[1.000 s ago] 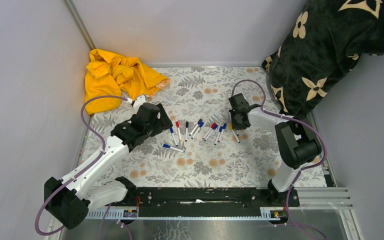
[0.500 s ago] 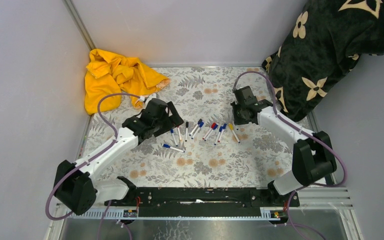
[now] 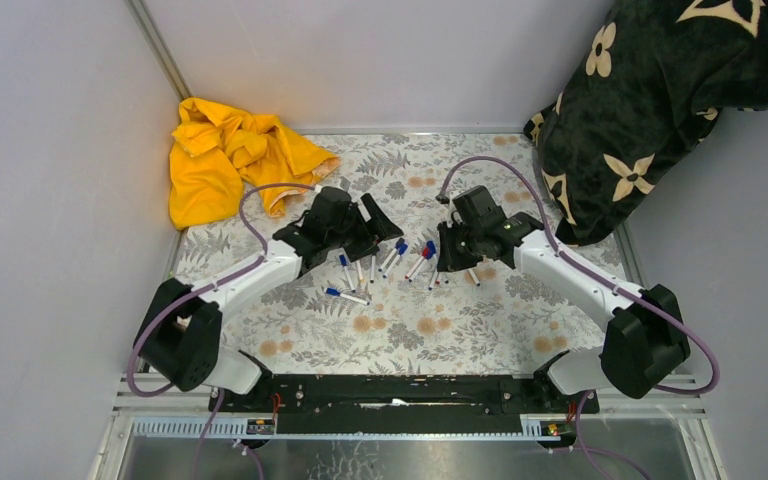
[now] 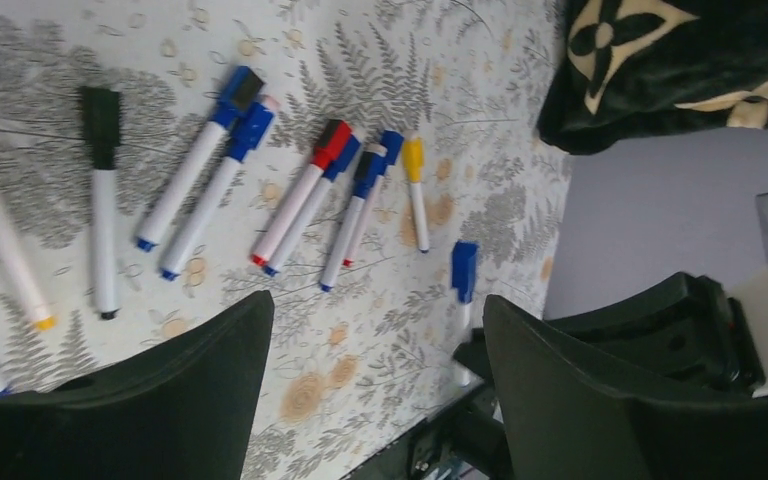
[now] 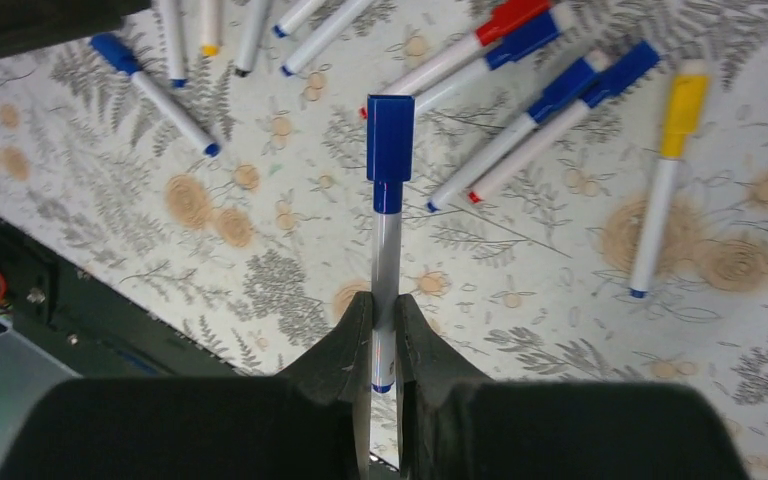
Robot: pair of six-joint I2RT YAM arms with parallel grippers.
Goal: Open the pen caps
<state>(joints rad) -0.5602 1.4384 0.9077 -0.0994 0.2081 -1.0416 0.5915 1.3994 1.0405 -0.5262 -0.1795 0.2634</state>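
1. Right wrist view: the right gripper (image 5: 385, 305) pinches a blue-capped pen (image 5: 385, 255) by its white barrel's tail; its blue cap (image 5: 390, 135) juts free.
2. The left gripper (image 4: 375, 340) gapes wide, empty, above the other pens (image 4: 296, 200) on the floral mat (image 4: 80, 50).
3. Light, stiff, slick plastic, probably: grip the cap squarely, pull straight along the barrel.

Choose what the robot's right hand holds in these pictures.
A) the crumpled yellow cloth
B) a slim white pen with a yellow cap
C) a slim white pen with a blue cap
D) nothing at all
C: in the right wrist view the right hand is closed on the barrel of a slim white pen with a blue plastic cap, and the cap is on.
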